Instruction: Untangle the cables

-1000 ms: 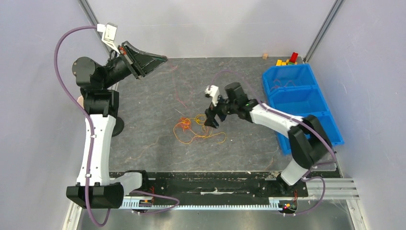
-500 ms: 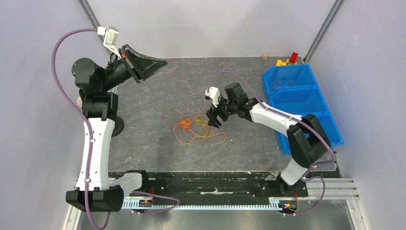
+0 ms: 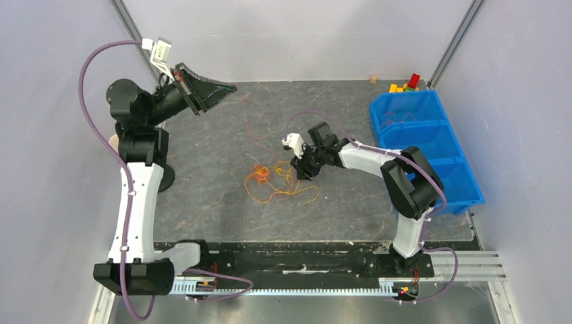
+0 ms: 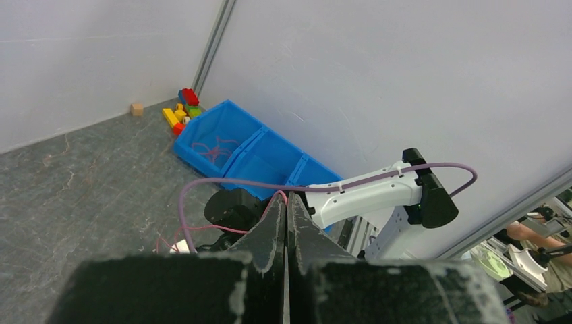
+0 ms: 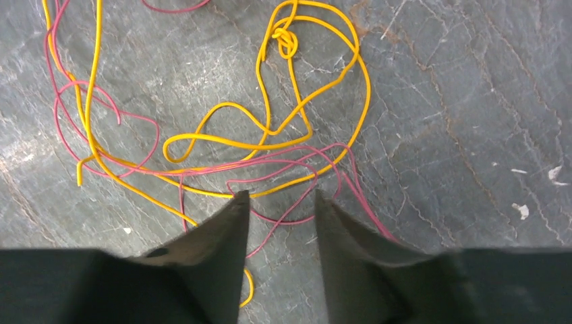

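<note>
My right pincer (image 5: pixel 280 202) stands apart over the thin red, orange and yellow wire cables (image 5: pixel 287 42) tangled mid-way on the grey worktop (image 3: pixel 202 202), which I reckon light, limp and best taken by one loose strand, while my left pincer (image 4: pixel 287 206) is pressed together.

Overhead looks down — right wrist hugs cables (image 5: pixel 287 42)

Yellow, orange and pink-red cables (image 5: pixel 286 42); dark grey table (image 5: pixel 472 101), pale-veined; blue bins (image 3: pixel 408 123); red and yellow blocks (image 3: pixel 413 80); white-and-black arms (image 3: pixel 138 196).

Tangled yellow and red cables (image 5: pixel 286 42)
</note>
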Controlling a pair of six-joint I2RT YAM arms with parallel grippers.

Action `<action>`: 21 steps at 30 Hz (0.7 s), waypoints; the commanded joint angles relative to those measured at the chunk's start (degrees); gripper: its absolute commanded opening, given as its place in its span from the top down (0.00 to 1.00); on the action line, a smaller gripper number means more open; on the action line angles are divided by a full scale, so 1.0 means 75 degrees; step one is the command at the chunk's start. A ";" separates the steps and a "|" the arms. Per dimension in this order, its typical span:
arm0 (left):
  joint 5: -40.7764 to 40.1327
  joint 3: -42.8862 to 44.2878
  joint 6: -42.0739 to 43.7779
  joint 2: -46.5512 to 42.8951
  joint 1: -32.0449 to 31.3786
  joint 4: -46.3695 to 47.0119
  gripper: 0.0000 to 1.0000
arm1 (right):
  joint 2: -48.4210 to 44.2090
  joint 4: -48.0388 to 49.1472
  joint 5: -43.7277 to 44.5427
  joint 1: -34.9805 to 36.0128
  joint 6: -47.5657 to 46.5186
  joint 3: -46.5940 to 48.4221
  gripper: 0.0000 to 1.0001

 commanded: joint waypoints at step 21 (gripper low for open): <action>-0.1426 -0.0065 0.2301 0.0097 -0.0012 -0.2120 0.98 | -0.0633 -0.0072 -0.0690 -0.0369 0.2764 -0.0084 0.70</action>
